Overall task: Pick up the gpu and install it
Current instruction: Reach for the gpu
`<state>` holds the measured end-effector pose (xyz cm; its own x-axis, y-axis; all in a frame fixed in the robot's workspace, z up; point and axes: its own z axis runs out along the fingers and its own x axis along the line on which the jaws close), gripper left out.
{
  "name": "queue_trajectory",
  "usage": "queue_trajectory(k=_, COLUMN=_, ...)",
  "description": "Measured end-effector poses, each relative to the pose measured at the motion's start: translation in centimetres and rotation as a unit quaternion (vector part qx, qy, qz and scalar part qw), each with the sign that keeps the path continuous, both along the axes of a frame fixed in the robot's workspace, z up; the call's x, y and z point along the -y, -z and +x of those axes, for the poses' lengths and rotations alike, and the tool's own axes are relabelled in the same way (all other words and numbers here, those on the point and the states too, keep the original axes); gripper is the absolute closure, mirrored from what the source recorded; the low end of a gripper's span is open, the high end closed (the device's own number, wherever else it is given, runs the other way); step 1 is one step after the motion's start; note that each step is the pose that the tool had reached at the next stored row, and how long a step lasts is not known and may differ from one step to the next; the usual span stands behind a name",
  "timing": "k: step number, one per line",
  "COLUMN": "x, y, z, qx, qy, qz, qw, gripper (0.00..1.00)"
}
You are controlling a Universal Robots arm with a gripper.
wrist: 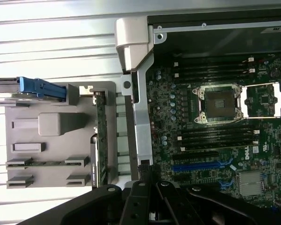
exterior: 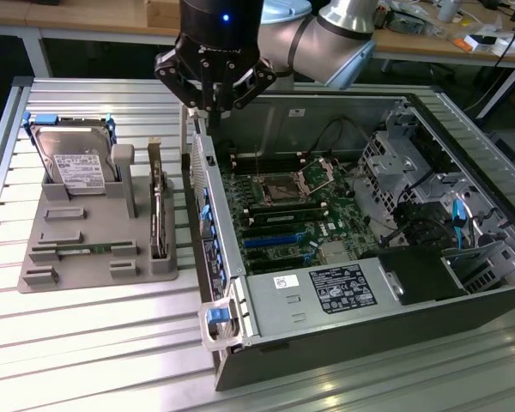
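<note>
Fingers [exterior: 213, 106] clenched on nothing, poised over the far end of the case [exterior: 227, 249] wall; the gpu [exterior: 160, 215] is apart from them, lower and toward the exterior view's left, standing on its long edge in a slot of the grey holder [exterior: 86, 219] on the bench [exterior: 94, 343]; its long axis runs alongside that wall; the hard drive [exterior: 73, 163] stands farther from the fingers.

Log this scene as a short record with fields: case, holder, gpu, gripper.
case: open grey computer case, green motherboard exposed
holder: grey plastic tray beside the case, carrying a silver hard drive
gpu: thin dark card with silvery bracket, on edge in the tray, untouched
gripper: black gripper, shut, empty, above the case wall nearest the tray
</note>
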<state>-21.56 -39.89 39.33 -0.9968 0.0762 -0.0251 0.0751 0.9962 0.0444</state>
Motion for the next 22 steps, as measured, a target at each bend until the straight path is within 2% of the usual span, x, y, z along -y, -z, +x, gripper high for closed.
queue_trajectory(k=22, x=0.0, y=0.0, z=-2.8, qx=0.0, qy=0.0, qz=0.0, qw=1.0, gripper=0.89)
